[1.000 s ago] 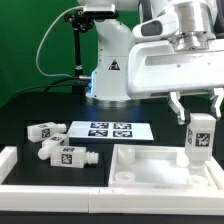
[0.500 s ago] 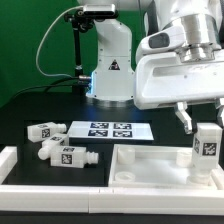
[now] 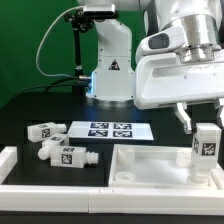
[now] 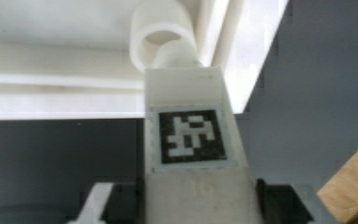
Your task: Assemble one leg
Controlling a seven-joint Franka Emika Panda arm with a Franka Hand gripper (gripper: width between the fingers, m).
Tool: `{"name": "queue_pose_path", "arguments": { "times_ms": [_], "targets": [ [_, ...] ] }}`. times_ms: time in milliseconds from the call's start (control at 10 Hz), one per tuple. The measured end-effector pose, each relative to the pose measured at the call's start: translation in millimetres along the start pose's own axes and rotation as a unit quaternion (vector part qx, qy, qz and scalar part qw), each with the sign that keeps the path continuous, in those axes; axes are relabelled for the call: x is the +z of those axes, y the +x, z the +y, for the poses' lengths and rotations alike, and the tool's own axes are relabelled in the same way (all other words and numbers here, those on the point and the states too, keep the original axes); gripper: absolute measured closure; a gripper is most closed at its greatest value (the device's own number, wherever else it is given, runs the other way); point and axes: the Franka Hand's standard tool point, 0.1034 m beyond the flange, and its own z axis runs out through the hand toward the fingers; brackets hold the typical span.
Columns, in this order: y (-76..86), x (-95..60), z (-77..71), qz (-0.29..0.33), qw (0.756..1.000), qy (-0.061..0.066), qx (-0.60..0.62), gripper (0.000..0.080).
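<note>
My gripper (image 3: 207, 112) is shut on a white leg (image 3: 206, 145) with a black-and-white tag and holds it upright at the exterior view's right. The leg's lower end sits at the near right corner of the large flat white panel (image 3: 150, 168). In the wrist view the leg (image 4: 186, 120) fills the middle, gripped between the dark fingers (image 4: 112, 200), its round end pointing at the white panel (image 4: 60, 60). Whether the leg's end touches the panel I cannot tell. Three more legs lie at the exterior view's left: one (image 3: 44, 131), one (image 3: 51, 148), one (image 3: 72, 157).
The marker board (image 3: 110, 130) lies flat behind the panel. A white raised wall (image 3: 20, 160) runs along the left and front of the table. The robot base (image 3: 110, 70) stands at the back, with cables beside it.
Between the oldest frame and half a second ago my gripper moved to the right and down with the leg. Since then nothing has visibly moved.
</note>
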Motion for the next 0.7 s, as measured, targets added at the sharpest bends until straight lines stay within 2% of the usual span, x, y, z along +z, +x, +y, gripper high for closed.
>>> {"name": "queue_pose_path", "arguments": {
  "times_ms": [500, 700],
  "targets": [
    [-4.6, 5.7, 11.9, -0.002, 1.0, -0.005, 0.002, 0.0512],
    [-12.7, 13.5, 9.6, -0.006, 1.0, -0.004, 0.001, 0.0512]
  ]
}}
